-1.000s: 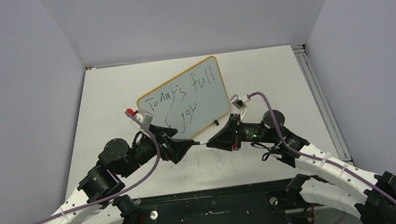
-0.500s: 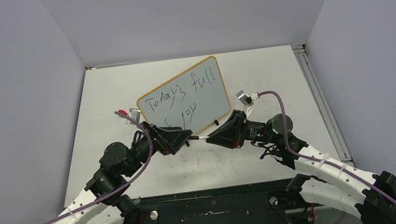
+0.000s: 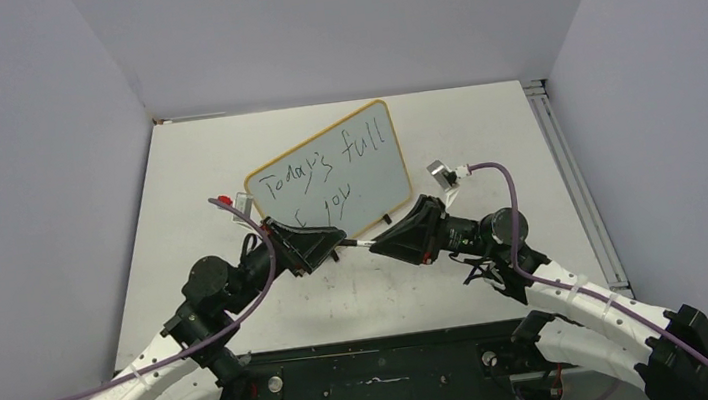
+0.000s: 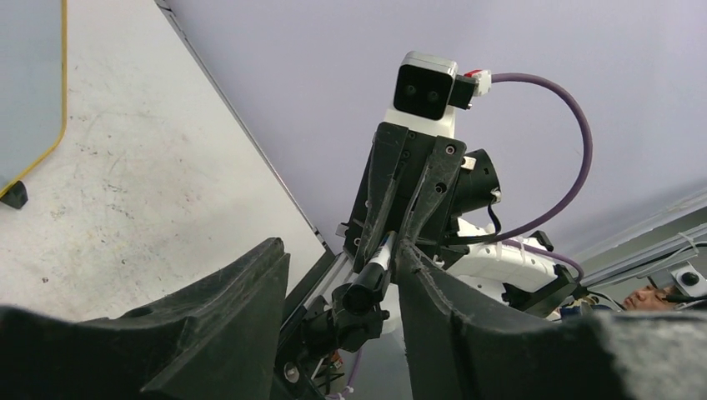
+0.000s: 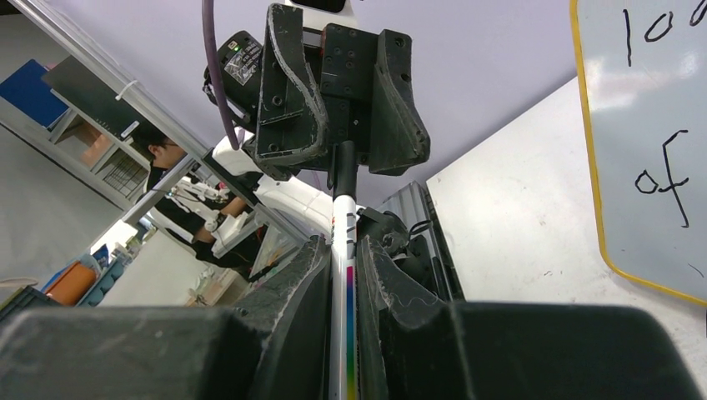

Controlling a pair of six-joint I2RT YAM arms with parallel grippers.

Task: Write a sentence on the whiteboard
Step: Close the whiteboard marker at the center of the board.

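The whiteboard [image 3: 384, 188] stands tilted mid-table in its yellow frame, bearing the sentence [image 3: 326, 168]; its lower line is partly hidden behind my grippers. In front of it my right gripper [image 3: 382, 244] is shut on a slim black-and-white marker [image 3: 357, 246], which points left. The left gripper [image 3: 330, 248] faces it, open. The marker's black end [image 4: 371, 279] sits between the left fingers, against the right-hand one, with a gap on the other side. In the right wrist view the marker [image 5: 343, 221] runs from my right gripper [image 5: 343, 246] toward the left jaws, beside the whiteboard [image 5: 650, 108].
Grey walls enclose the white table [image 3: 485, 145] on three sides. A metal rail [image 3: 568, 166] runs along the right edge. The board's small black foot [image 4: 12, 194] rests on the table. Purple cables loop off both wrists.
The left gripper has swung round to face the right one and narrowed its jaws around the marker's black end. The right gripper shifted slightly, still holding the marker.
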